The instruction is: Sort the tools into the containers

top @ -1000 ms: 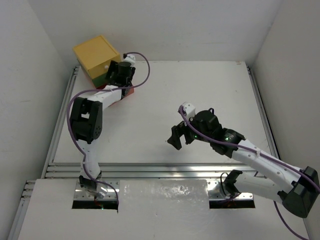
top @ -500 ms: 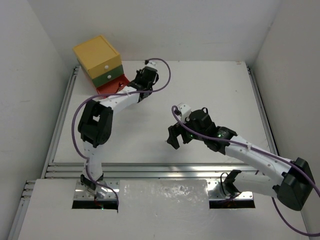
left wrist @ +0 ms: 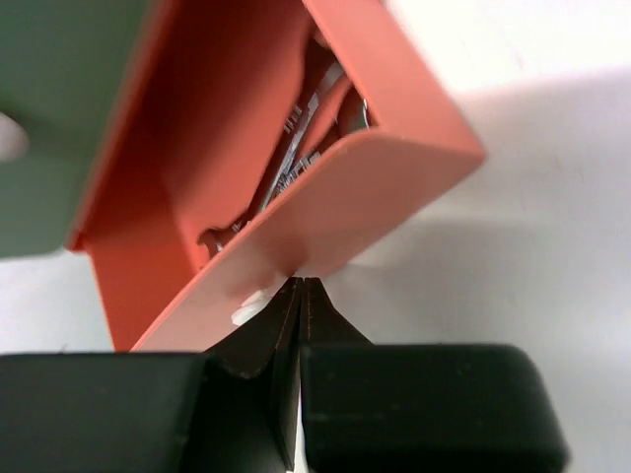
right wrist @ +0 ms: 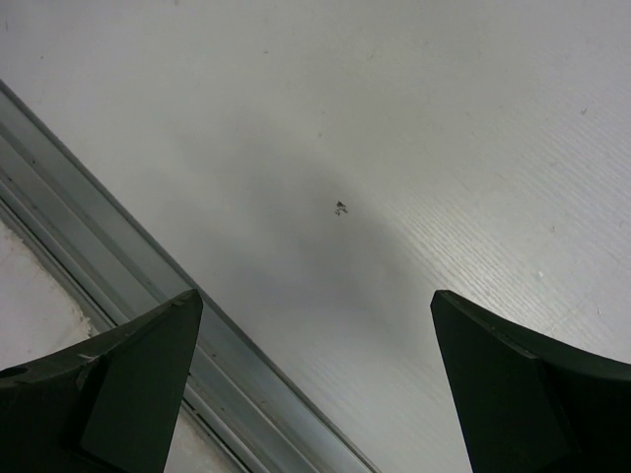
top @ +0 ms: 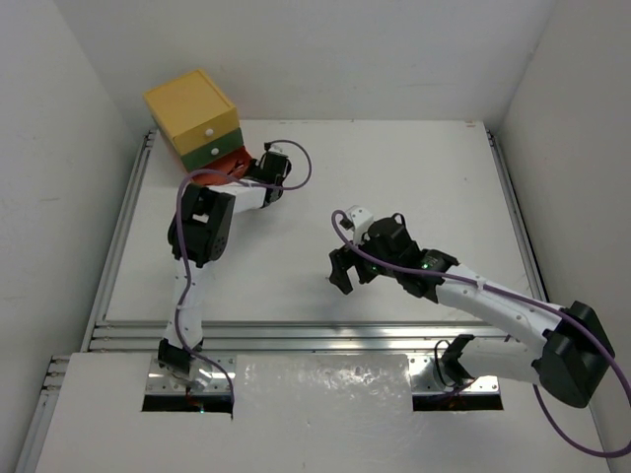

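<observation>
- Sorting looks nearly done: no tool shows outside the drawer stack (top: 197,123) in the overhead view, and silver wrenches (left wrist: 296,163) lie in its orange-red bottom drawer (left wrist: 335,187).
- That drawer stands pulled out from under the green drawer (left wrist: 59,128); pushing it home seems to be what is left. The yellow drawer (top: 187,99) looks closed.
- Left gripper (left wrist: 301,286): jaws pressed together on nothing, tips touching the orange-red drawer's front just beside its white knob (left wrist: 251,305).
- Right gripper (right wrist: 315,310): well apart from the stack, over bare table (top: 414,177), jaws spread wide, empty.
</observation>
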### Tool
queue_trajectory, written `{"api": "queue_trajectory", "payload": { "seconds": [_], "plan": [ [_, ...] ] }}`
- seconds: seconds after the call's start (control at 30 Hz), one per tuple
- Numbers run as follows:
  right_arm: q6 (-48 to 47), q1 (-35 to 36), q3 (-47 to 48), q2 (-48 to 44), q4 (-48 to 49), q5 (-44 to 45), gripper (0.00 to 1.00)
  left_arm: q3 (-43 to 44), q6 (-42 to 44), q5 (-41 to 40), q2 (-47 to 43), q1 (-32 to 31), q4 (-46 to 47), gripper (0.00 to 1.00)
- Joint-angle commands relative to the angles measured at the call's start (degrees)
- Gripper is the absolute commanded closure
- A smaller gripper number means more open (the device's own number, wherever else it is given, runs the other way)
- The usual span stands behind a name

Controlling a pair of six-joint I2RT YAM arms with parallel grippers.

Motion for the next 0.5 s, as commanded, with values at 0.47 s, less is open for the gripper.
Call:
{"api": "queue_trajectory", "payload": {
  "seconds": [0.47],
  "plan": [
    [0.16, -1.01, 0.18, 0.63, 3.99, -3.32, 0.01, 10.78, 13.19, -1.48, 11.18, 5.98, 17.92, 1.00]
  ]
}}
